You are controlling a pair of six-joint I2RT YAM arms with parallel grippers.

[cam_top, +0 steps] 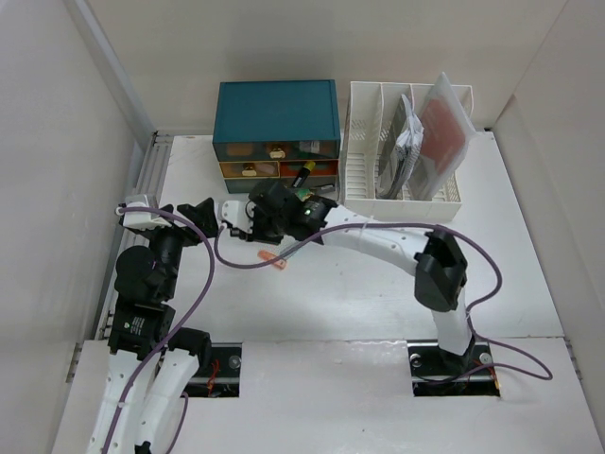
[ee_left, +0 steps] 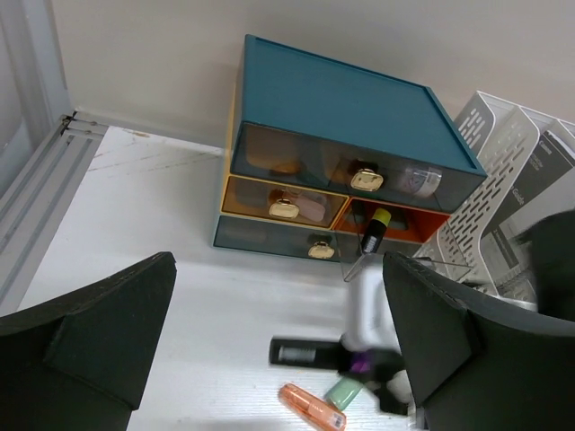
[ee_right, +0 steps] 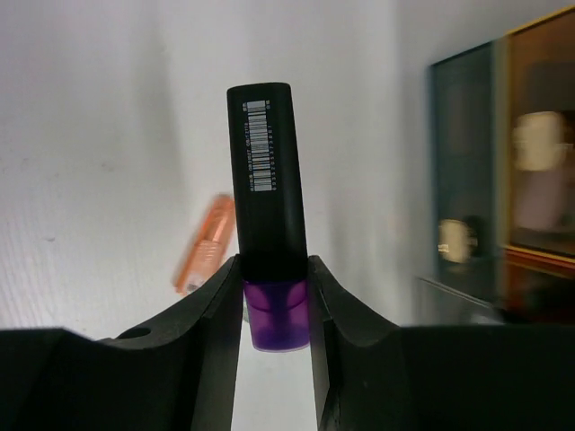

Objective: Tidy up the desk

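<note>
The right tool [ee_right: 274,287] has its 2 fingers clamped on a black marker [ee_right: 267,180] near its purple end, above the hard, matte white surface [cam_top: 378,293] before the teal cabinet [cam_top: 276,112] — light, stiff, probably slick plastic, best pinched mid-barrel — while the left tool [ee_left: 269,314] gapes wide, empty.

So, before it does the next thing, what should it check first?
1. Right tool shut on the black marker: ok.
2. Left tool open, holding nothing: ok.
3. Drawer pulled out to take the marker: ok.
4. Room left in that drawer: cannot tell.
5. Desk tidy: not ok, an orange marker lies loose on it.
</note>
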